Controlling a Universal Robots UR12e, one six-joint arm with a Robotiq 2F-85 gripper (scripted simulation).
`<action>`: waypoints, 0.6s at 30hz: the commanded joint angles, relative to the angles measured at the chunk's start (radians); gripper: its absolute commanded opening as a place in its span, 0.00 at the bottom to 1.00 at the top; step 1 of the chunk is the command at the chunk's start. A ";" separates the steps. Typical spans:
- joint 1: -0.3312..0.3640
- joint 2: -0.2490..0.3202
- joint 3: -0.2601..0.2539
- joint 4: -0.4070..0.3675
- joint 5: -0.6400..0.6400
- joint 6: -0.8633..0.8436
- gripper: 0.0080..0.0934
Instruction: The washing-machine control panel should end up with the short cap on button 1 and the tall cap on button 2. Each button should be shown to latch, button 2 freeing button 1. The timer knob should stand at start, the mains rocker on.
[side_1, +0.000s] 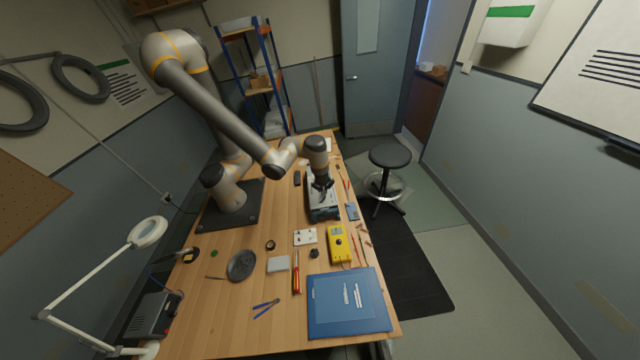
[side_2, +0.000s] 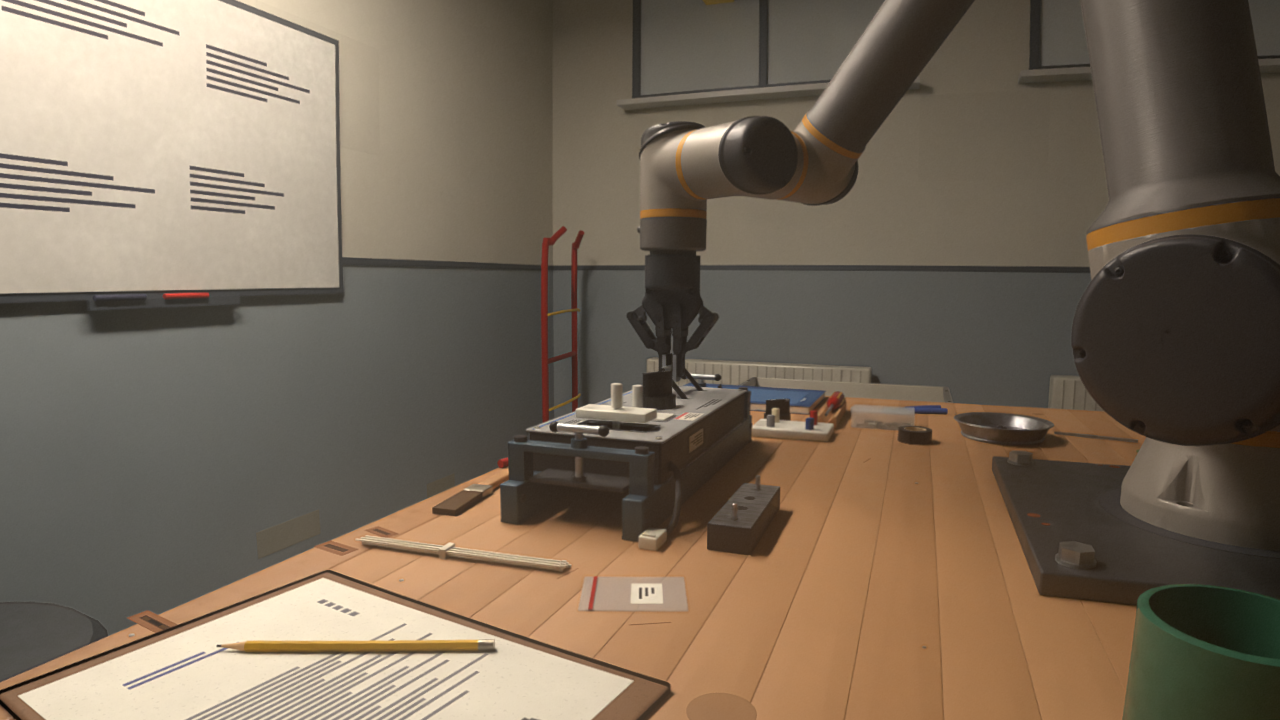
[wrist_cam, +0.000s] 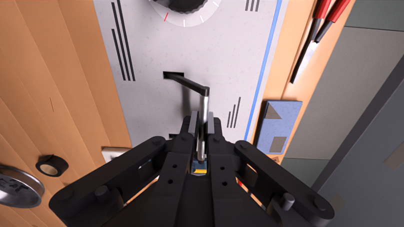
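Note:
The timer knob (wrist_cam: 180, 4) is cut off at the top edge of the wrist camera; only its dark rim and dial ticks show. The control panel (side_2: 627, 439) sits on the bench, raised on a dark frame. I hold the metal handle of a thin crank lever (wrist_cam: 202, 113) in my gripper (wrist_cam: 201, 124), closed around it above the panel face. The lever's dark arm (wrist_cam: 186, 82) runs to a slot in the panel. Two white button stems (side_2: 626, 396) stand on a white plate at the panel's near end, beside a dark block (side_2: 658, 388).
A metal dish (side_2: 1002, 427) lies past the robot base (side_2: 1190, 501). A black block with pins (side_2: 743, 517) lies next to the panel. A tape roll (wrist_cam: 52, 165), a blue card (wrist_cam: 278, 124) and red-handled tools (wrist_cam: 319, 31) lie around it. A clipboard with a pencil (side_2: 358, 645) is at the near edge.

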 joint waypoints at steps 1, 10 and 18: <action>0.000 0.001 -0.001 -0.001 0.000 0.000 0.00; 0.003 0.010 -0.005 -0.007 0.000 0.003 0.00; 0.004 0.016 -0.007 -0.011 0.000 0.004 0.00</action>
